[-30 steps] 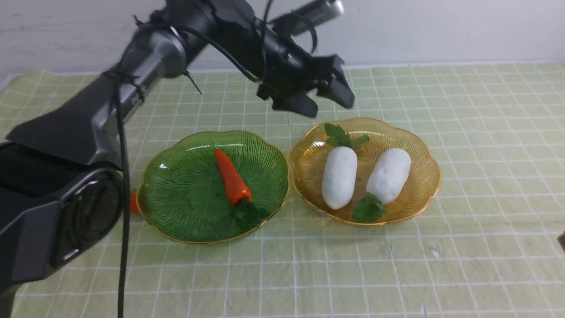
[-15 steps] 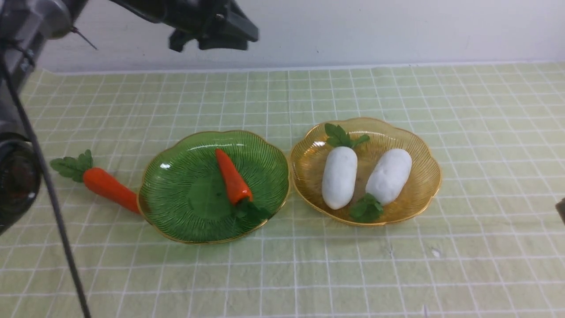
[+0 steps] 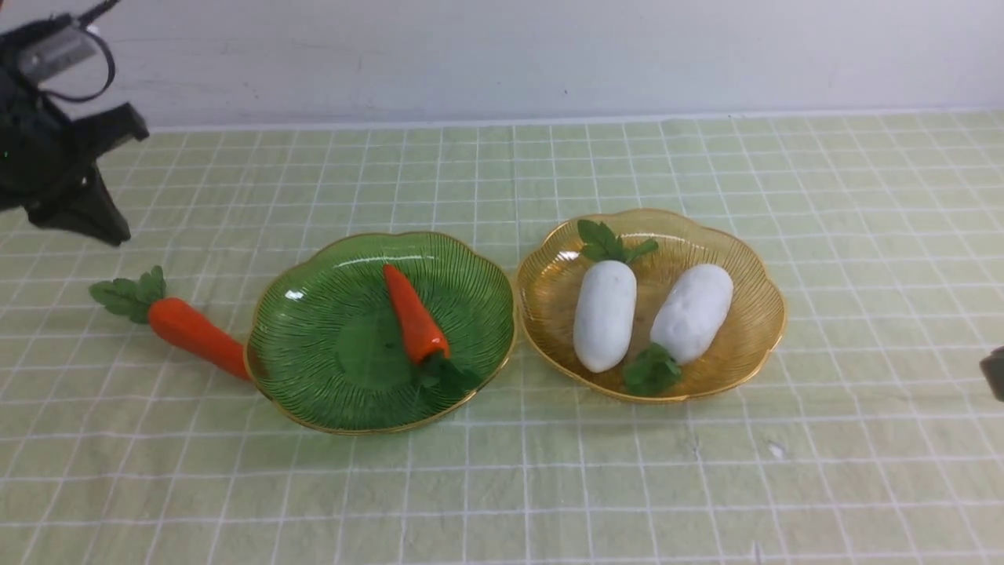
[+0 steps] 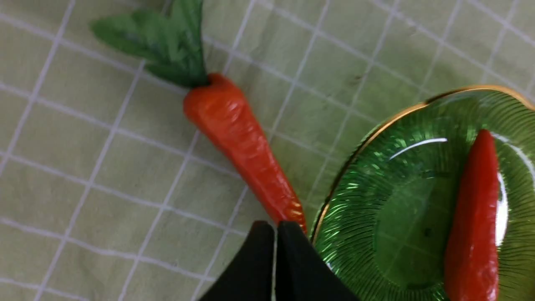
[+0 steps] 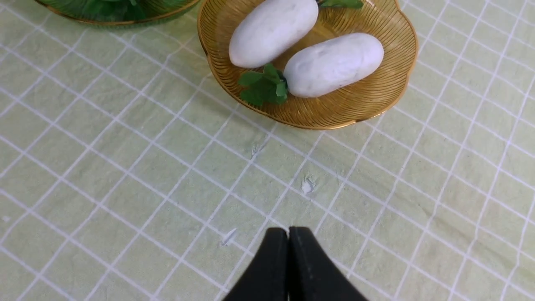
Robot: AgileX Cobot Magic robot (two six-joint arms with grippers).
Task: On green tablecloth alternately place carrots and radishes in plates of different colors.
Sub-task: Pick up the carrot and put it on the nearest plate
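You have the left radish and right radish side by side in the amber plate, leaves pointing opposite ways. One carrot lies in the green plate; the other carrot lies on the cloth, tip at that plate's rim.

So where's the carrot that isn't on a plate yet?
In the front view the loose carrot lies on the cloth at the left, its tip at the rim of the green plate, leaves pointing away.

Matte black wedge-shaped left tool; black cable loop, silver-grey wrist module.
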